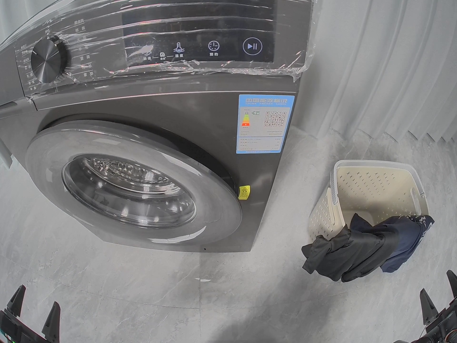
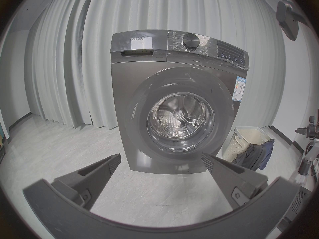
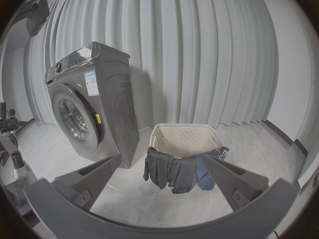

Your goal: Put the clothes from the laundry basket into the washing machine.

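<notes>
A grey front-loading washing machine (image 1: 157,120) stands on the floor with its round door (image 1: 131,189) shut; I see the machine (image 2: 176,100) and door (image 2: 181,120) in the left wrist view and the machine (image 3: 94,107) in the right wrist view. To its right sits a cream laundry basket (image 1: 376,186), with a dark grey garment (image 1: 350,253) and a navy garment (image 1: 404,244) draped over its front rim. My left gripper (image 1: 34,310) is open low at the left. My right gripper (image 1: 440,294) is open low at the right, near the basket (image 3: 184,140) and clothes (image 3: 172,171).
White curtains (image 1: 381,53) hang behind the machine and basket. Pale marble floor (image 1: 190,282) lies open between me, the machine and the basket. The wall's dark skirting (image 3: 285,138) runs along the right side.
</notes>
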